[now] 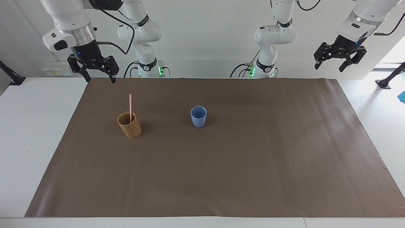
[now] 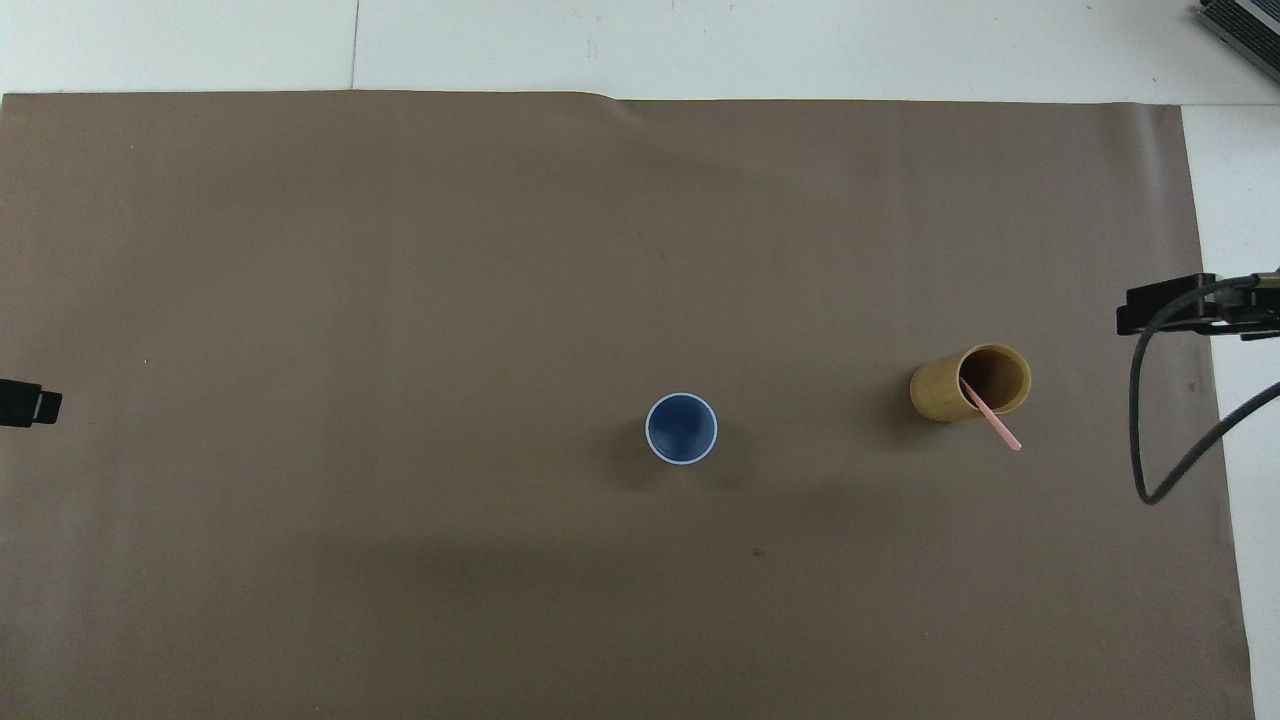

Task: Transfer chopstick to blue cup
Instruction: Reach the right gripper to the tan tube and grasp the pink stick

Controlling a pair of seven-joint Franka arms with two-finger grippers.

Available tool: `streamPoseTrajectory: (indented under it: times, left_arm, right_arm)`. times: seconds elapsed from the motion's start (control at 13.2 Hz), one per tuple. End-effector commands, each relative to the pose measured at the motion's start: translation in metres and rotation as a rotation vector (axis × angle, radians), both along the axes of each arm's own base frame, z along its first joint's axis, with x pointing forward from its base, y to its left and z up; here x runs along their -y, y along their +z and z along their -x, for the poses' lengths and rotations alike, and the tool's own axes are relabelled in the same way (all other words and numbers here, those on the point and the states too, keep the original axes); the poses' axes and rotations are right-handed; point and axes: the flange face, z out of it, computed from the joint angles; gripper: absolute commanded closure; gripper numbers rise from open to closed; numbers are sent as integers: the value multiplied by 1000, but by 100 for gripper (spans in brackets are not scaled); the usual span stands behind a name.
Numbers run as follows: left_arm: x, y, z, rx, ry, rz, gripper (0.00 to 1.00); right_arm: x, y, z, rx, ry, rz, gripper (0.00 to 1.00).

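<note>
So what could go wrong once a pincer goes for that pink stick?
The thin pale pink chopstick leans in the tan-brown cylindrical cup; a sideways tug might tip that cup. The small light blue cup has a narrow mouth and base, so a slanted drop could miss or topple it.

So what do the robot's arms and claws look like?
Both arms are glossy white with rounded joints, black bands and silver wrist rings. The right gripper and left gripper are black two-finger claws. Black cables loop along the arms, and green lights glow at the bases.

Pink chopstick (image 1: 130,106) upright in tan cup (image 1: 129,125); blue cup (image 1: 198,117) empty
</note>
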Motion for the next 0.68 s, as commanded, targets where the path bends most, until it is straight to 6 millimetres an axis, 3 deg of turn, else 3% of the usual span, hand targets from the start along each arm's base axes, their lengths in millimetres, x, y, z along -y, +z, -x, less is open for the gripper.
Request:
streamPoseTrajectory:
  times: [0.0,0.15,0.23,0.61]
  left_arm:
    - [4,3,3,-16,-11,-8,0]
    - [10,6,7,-31,-21,-8,0]
    - [11,6,8,-34,-23,-7,0]
    - [8,8,9,-24,-16,-6,0]
  right_arm:
    - [-5,2,7,-40,10,-2,0]
    - [-11,-2,10,-48,26,-3,0]
    - [-11,-13,22,-59,16,-8,0]
    - [-13,-104,42,-103,23,-18,0]
